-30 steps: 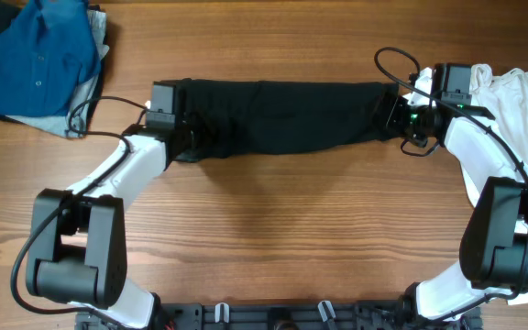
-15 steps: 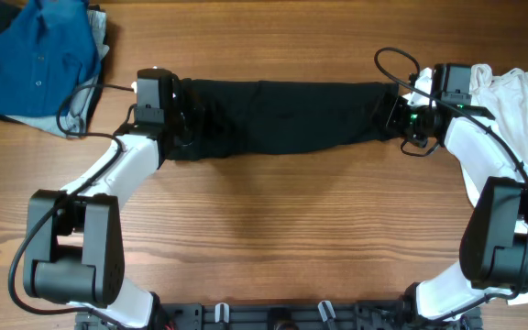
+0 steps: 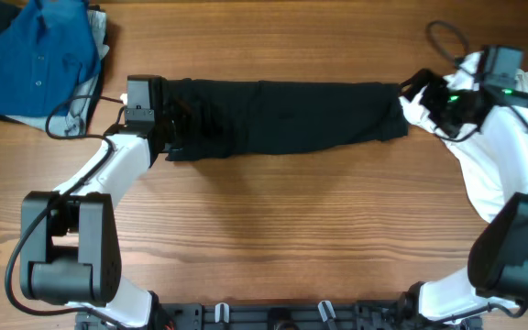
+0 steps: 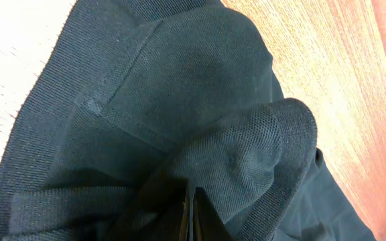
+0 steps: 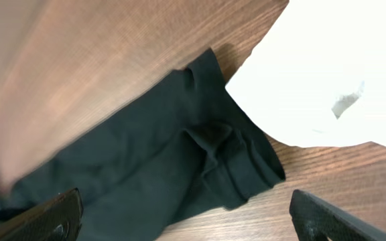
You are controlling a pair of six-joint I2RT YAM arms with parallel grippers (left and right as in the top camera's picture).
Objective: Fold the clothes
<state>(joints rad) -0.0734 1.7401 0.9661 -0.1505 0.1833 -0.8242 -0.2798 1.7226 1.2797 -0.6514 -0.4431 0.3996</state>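
The clothes [image 3: 282, 115], a black T-shirt, lie folded into a long strip across the far half of the table. My left gripper [image 3: 174, 128] sits at the strip's left end. In the left wrist view its jaws [image 4: 191, 211] are pressed together with bunched black fabric [image 4: 179, 100] caught at their tips. My right gripper [image 3: 422, 99] hovers just off the strip's right end with its jaws spread wide. The right wrist view shows that gripper [image 5: 185, 201] open above the shirt's right end [image 5: 146, 161], with nothing between its fingers.
A white T-shirt [image 3: 521, 101] lies at the right edge under my right arm, touching the black strip's end [image 5: 334, 67]. A blue buttoned shirt [image 3: 35, 55] is piled at the far left corner. Bare wooden table [image 3: 273, 229] lies in front of the strip.
My right gripper has drawn back to the right, off the shirt's right end. My left gripper has shifted left and away from me, taking the shirt's left end with it.
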